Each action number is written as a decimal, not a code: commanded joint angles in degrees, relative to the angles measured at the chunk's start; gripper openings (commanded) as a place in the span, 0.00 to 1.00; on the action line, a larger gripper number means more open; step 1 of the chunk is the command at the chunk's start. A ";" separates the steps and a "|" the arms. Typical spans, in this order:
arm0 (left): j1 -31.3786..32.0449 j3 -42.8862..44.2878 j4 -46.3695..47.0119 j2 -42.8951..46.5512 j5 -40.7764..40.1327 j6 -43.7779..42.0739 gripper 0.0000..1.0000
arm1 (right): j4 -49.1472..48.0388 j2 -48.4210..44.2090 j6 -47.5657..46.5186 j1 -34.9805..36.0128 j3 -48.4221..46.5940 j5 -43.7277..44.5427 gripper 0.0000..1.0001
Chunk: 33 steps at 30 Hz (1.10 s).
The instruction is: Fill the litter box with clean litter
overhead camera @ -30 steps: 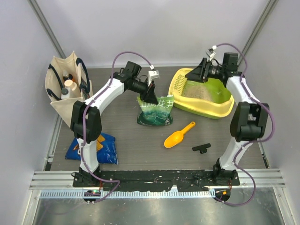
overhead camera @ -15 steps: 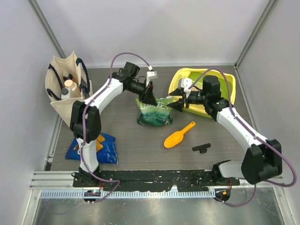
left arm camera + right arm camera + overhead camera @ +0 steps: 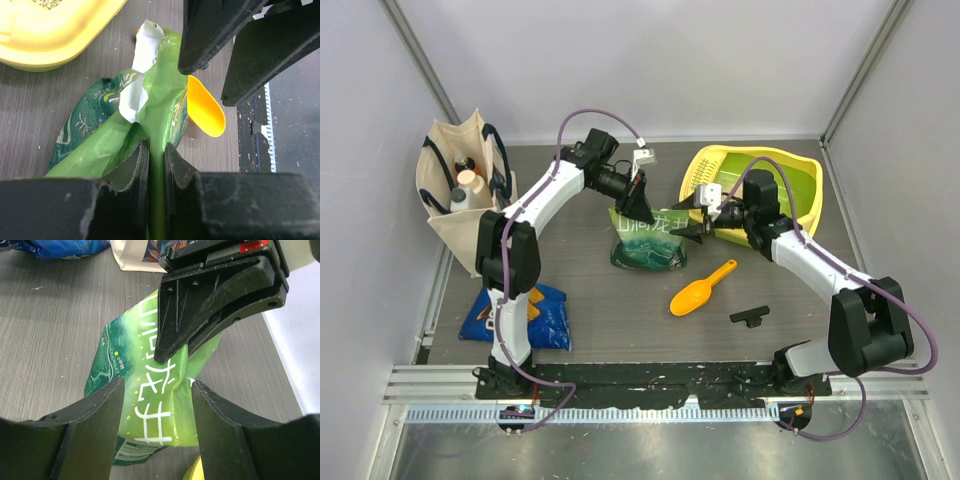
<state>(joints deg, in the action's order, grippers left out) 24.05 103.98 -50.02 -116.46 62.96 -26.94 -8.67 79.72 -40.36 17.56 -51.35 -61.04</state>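
The litter box (image 3: 775, 155) is a yellow-rimmed tray with a lime-green basin (image 3: 802, 185), standing at the back right. A sliver of clean litter (image 3: 47, 3) shows inside it at the top edge of the left wrist view. A green printed pouch (image 3: 650, 245) stands upright left of the box. My left gripper (image 3: 642, 208) is shut on the pouch's top edge, with green film pinched between its pads (image 3: 156, 150). My right gripper (image 3: 692, 228) is open at the pouch's upper right corner. The pouch (image 3: 145, 405) fills the gap between its fingers; I cannot tell whether they touch it.
An orange scoop (image 3: 703, 288) lies in front of the pouch, and a small black clip (image 3: 749, 316) lies to its right. A canvas tote (image 3: 465, 195) with bottles stands at the left wall. A blue snack bag (image 3: 520, 315) lies by the left arm's base.
My right arm swung left from over the litter box down to the pouch, jaws still open. My left gripper stayed shut on the pouch's top.
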 commanded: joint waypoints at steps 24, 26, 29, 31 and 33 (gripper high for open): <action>-3.75 3.95 -4.74 0.45 10.25 0.22 0.00 | -23.33 14.06 32.53 0.19 -3.84 0.65 0.36; -4.01 4.03 -3.95 0.27 10.60 0.92 0.00 | -23.41 14.14 32.97 0.28 -3.14 1.53 0.38; -4.19 3.86 -3.86 0.19 11.04 1.10 0.00 | -24.03 14.14 32.89 0.28 -1.73 2.93 0.45; -4.36 3.42 -3.86 0.19 11.13 0.84 0.00 | -23.59 14.23 32.28 0.28 -1.64 3.38 0.47; -4.28 3.07 -3.86 0.36 11.22 0.57 0.00 | -22.01 14.58 31.05 0.28 -1.82 3.55 0.47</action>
<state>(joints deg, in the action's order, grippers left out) 21.12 105.75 -52.71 -118.15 67.75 -27.24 -31.00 93.89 -8.86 17.89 -53.41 -59.42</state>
